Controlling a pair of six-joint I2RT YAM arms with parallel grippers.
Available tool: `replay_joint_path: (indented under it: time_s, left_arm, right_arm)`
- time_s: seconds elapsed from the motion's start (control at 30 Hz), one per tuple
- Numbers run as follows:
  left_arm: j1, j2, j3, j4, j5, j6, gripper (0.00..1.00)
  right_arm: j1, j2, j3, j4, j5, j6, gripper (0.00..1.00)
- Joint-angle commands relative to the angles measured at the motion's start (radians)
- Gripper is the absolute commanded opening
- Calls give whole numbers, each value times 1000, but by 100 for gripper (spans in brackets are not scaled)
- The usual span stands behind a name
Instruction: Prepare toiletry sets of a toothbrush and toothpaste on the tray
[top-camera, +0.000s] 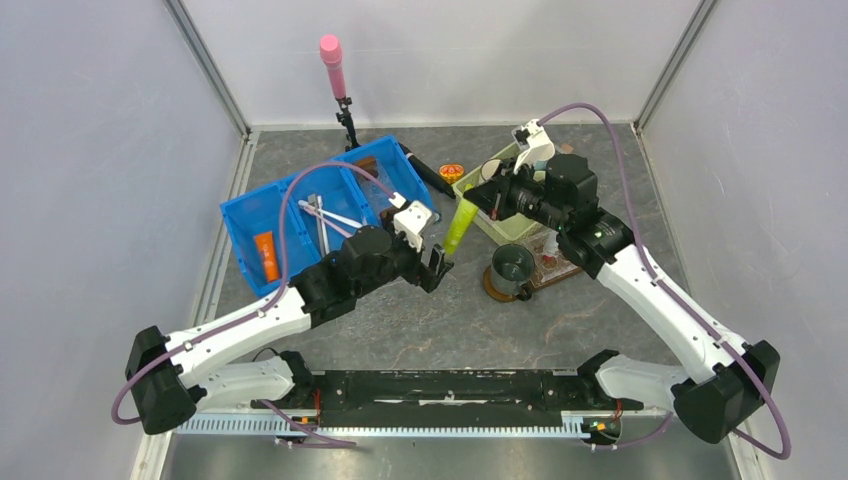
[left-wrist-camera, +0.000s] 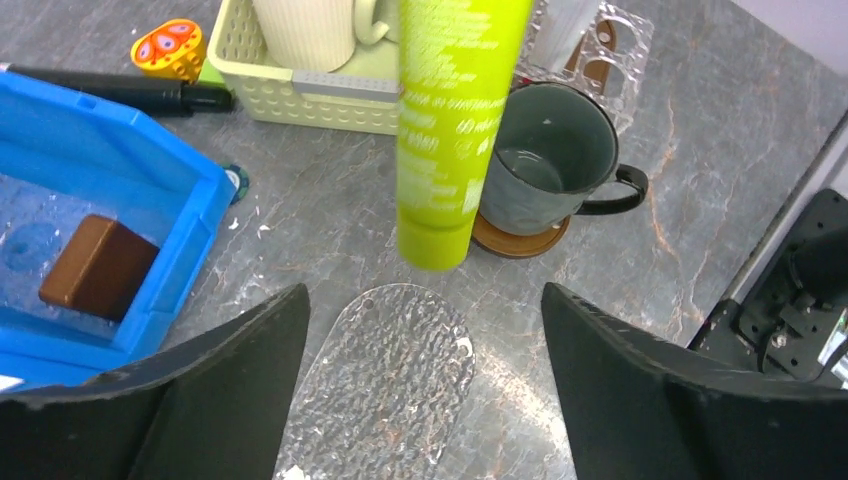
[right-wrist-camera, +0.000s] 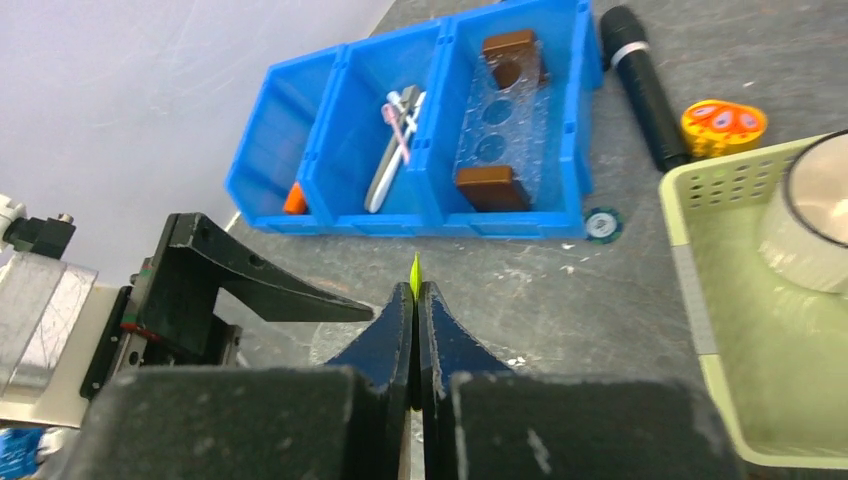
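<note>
My right gripper (top-camera: 480, 196) is shut on the flat end of a lime-green toothpaste tube (top-camera: 459, 228) that hangs cap down above the table, just left of a grey mug (top-camera: 512, 268). The right wrist view shows only a green sliver of the tube (right-wrist-camera: 415, 272) between the shut fingers. The mug stands on a round brown wooden coaster; the tray is beside it. My left gripper (top-camera: 437, 265) is open and empty, low beside the tube (left-wrist-camera: 455, 120). Toothbrushes (top-camera: 325, 215) and an orange tube (top-camera: 266, 255) lie in the blue bin (top-camera: 240, 215).
A pale green basket (left-wrist-camera: 310, 95) holds a white mug (left-wrist-camera: 300, 30) behind the tube. A clear textured oval plate (left-wrist-camera: 390, 380) lies on the table between my left fingers. A black cylinder (top-camera: 430, 175), an orange toy (top-camera: 452, 172) and a pink-topped stand (top-camera: 332, 65) are at the back.
</note>
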Motion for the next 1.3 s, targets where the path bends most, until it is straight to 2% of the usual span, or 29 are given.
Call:
replay_joint_path:
  time_s: [0.0,0.27,0.37,0.53,0.7,0.8,1.27]
  left_arm:
    - [-3,-18,-15,31,-115,-38,98]
    - [27,-61,-14,-96,-295,-103,100]
    - [102,-88,-19,-155,-291,-169,100]
    - [304,-160,-51,-223,-222,-286,100]
    - [475,-215,-61,-288,-172,-344,100]
    - [519,-227,-56,-322,-177,-352,100]
    - [537,-244,-69,-319,-165,-377,100]
  right_arm:
    - [-10,-61,37,14,85,-87,0]
    - [-16,-142,78,-98,379,-284,0]
    - [-16,-184,49,-110,503,-346,0]
    - [-17,-250,-42,-76,666,-412,0]
    - [-16,-275,-102,-50,715,-431,0]
    - [-16,-290,-149,-27,740,-430,0]
    - [-16,-366,-383,150,786,-398,0]
